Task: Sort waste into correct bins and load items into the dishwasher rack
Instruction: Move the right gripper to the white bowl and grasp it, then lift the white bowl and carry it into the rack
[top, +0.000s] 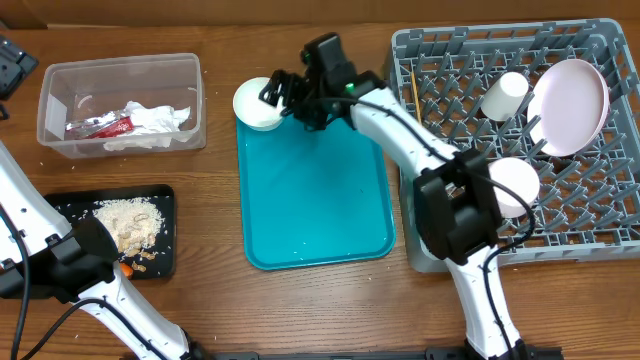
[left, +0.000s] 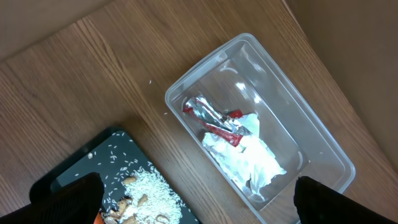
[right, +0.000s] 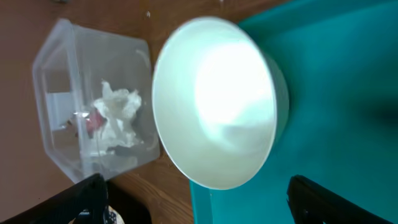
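On the worktop (top: 300, 310): wood top w/ rack at right, teal tray centre, tub and black tray at left.
Rack (top: 590, 215): grey peg crate, holds plate, cup, one bowl, chopstick.
Teal tray (top: 310, 200): flat, just left of rack, bare but for a bowl on its far-left corner.
Tub (top: 50, 110): clear, far left, w/ napkin (top: 150, 125) and red wrapper (top: 100, 127) inside.
Black tray (top: 70, 205): near left, apart from tub.
Plate (top: 568, 105): on edge btwn pegs, far-right part of rack.
R hand (right: 196, 190): over tray corner, fingers spread wide, tips by right rim of tray bowl (top: 258, 103); not clamped, contact unclear.
L hand (left: 199, 199): above the gap btwn tub and black tray, fingers wide apart, holding nothing.
Rack bowl (top: 515, 185): near-middle area of rack, partly behind R arm.
Cup (top: 503, 95): tilted, just left of plate.
Crumbs (top: 128, 222): beige heap on black tray.
Chopstick (top: 412, 95): along rack's left edge.
Carrot (top: 126, 268): orange bit at black tray's near edge, mostly hidden.
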